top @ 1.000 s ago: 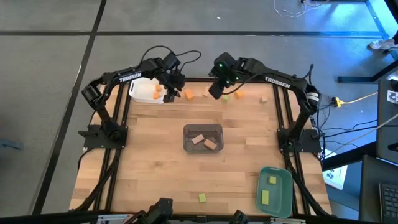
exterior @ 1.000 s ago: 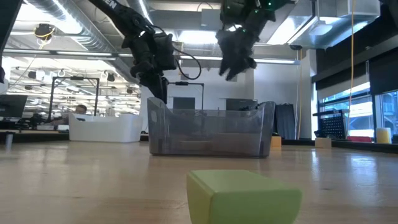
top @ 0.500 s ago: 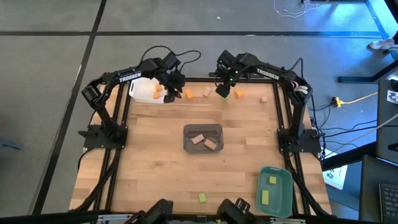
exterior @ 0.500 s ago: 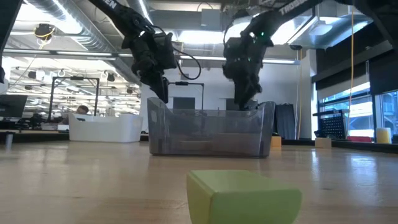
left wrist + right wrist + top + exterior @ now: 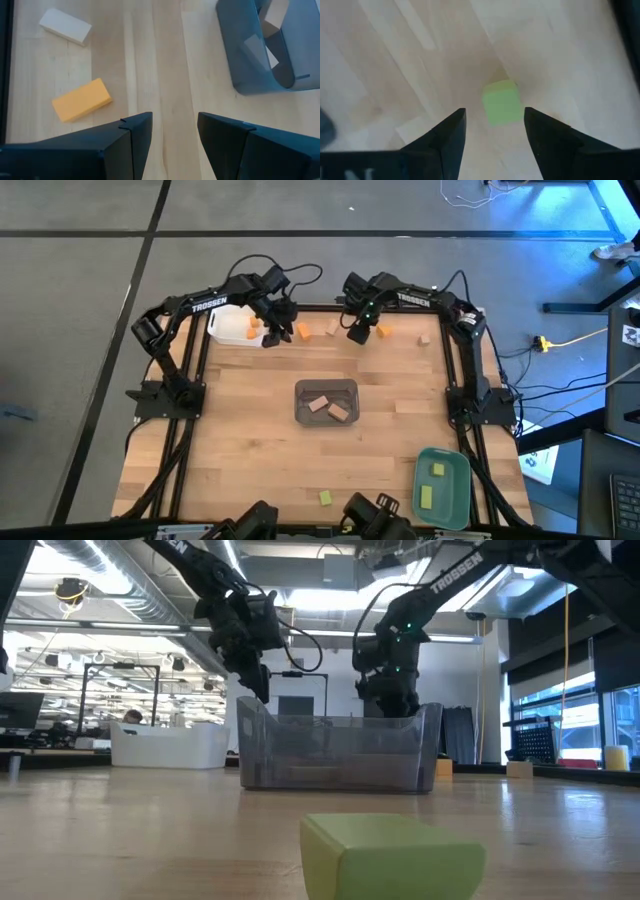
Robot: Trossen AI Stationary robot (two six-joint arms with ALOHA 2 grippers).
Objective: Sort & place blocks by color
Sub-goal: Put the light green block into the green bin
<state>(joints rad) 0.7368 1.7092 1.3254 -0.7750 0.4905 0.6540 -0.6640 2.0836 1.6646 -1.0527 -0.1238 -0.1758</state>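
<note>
Though unheld, green block btwn R end effector fingers

Blocks: orange, pale tan, light green. Trays: white, translucent grey, teal. Table: light wood grain.

Two dark arms reaching in from either side toward the far edge of the table, elbows folded outward, wrists bent downward. Left gripper hanging at the far left, fingers parted with a clear gap between them, nothing held. Right gripper lowered close to the tabletop near the far middle, fingers spread apart and pointing down, nothing clamped. Grippers well apart from each other.
</note>
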